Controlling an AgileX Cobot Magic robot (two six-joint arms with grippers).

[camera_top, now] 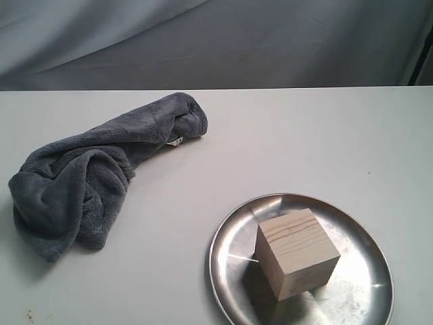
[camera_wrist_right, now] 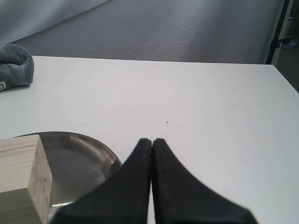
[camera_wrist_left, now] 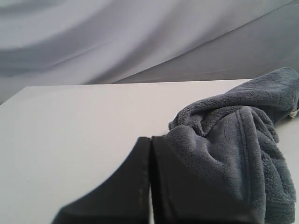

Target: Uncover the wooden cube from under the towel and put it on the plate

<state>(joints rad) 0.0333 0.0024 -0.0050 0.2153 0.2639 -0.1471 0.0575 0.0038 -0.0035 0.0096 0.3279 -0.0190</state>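
The wooden cube (camera_top: 296,252) stands uncovered on the steel plate (camera_top: 365,298) at the front right of the table; it also shows in the right wrist view as the cube (camera_wrist_right: 21,177) on the plate (camera_wrist_right: 79,161). The dark blue-grey towel (camera_top: 95,172) lies crumpled on the left, its white tag (camera_top: 176,141) showing. My left gripper (camera_wrist_left: 150,140) is shut with nothing in it, right beside the towel (camera_wrist_left: 233,154). My right gripper (camera_wrist_right: 152,141) is shut and empty, just off the plate's rim. Neither gripper shows in the exterior view.
A grey cloth backdrop (camera_top: 270,40) hangs behind the white table (camera_top: 284,149). The table's far edge runs across the back. A dark stand (camera_wrist_right: 278,37) is at the table's far corner in the right wrist view.
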